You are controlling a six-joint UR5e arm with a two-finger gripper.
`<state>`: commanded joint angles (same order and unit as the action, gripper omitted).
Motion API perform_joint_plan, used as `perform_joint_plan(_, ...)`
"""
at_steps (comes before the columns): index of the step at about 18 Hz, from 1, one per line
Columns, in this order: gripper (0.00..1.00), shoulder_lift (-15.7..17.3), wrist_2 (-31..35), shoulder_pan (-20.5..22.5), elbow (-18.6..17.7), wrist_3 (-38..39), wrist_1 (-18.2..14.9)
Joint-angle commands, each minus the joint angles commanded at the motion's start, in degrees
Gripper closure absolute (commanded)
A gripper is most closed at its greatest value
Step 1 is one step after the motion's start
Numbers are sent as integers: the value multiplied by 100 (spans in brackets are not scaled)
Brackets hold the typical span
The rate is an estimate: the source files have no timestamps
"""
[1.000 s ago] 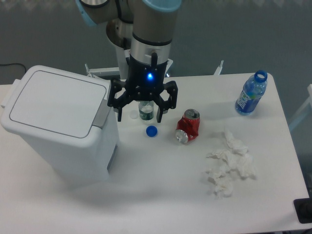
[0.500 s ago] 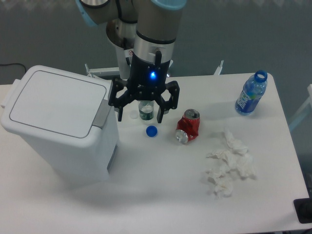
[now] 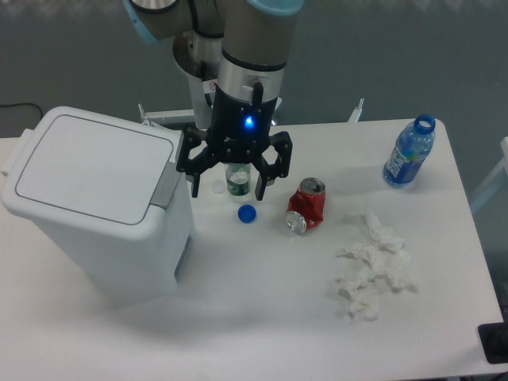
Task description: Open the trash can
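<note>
The trash can (image 3: 95, 202) is a big white bin at the table's left, with its flat lid down and a grey latch tab (image 3: 166, 187) on the side facing right. My gripper (image 3: 227, 190) hangs just right of that tab, pointing down, its black fingers (image 3: 195, 182) spread wide and open. Nothing is held between them. A small bottle stands behind the gap between the fingers.
A small clear bottle (image 3: 237, 180) stands behind the gripper, with a blue cap (image 3: 247, 213) and a white cap (image 3: 217, 187) on the table nearby. A crushed red can (image 3: 306, 205), crumpled white tissue (image 3: 371, 266) and a blue bottle (image 3: 409, 152) lie to the right.
The arm shifted slightly to the right between the oldest frame and half a second ago. Since then nothing has visibly moved.
</note>
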<state>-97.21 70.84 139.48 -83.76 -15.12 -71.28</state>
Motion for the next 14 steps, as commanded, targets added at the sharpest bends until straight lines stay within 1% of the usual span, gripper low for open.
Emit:
perform_joint_plan(10, 0, 9, -114, 35, 0, 0, 0)
perform_joint_plan(14, 0, 9, -105, 18, -52, 9, -53)
